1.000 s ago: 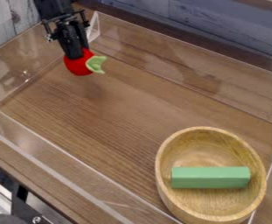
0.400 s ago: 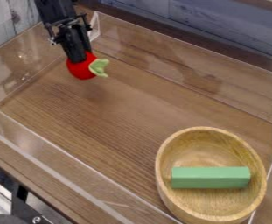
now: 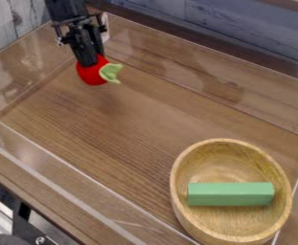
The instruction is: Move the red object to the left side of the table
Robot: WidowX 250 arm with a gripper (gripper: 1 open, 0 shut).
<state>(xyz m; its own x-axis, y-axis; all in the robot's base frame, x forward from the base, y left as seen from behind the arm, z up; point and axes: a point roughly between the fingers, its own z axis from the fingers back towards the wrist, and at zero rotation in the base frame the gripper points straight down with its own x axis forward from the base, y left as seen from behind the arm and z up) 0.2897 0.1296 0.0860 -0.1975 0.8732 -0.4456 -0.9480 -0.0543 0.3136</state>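
A: Nearest to us we have the low clear acrylic wall along the front edge, then the round wooden bowl at the right with the green block lying flat inside it. Neither is ours to handle.

B: Agreed. Past them we cross a wide bare stretch of the table before we reach anything that matters. The red object sits at the far left, near the corner where the walls meet, with its pale green cap pointing right.

A: And the gripper comes down on it from above. We read the jaws as narrowed around the top of the red object, clamped on it. It hangs clear of the wood.

B: The risk, as we judge it, is that soft rounded body. A pinch high on a soft oval could squeeze it out sideways, and it may roll once let go.

A: The far wall and the left wall are close, too. If we push further left, the fingers or the arm could knock the acrylic.

B: Otherwise nothing stands in our way; the bowl is well apart, on the opposite side.
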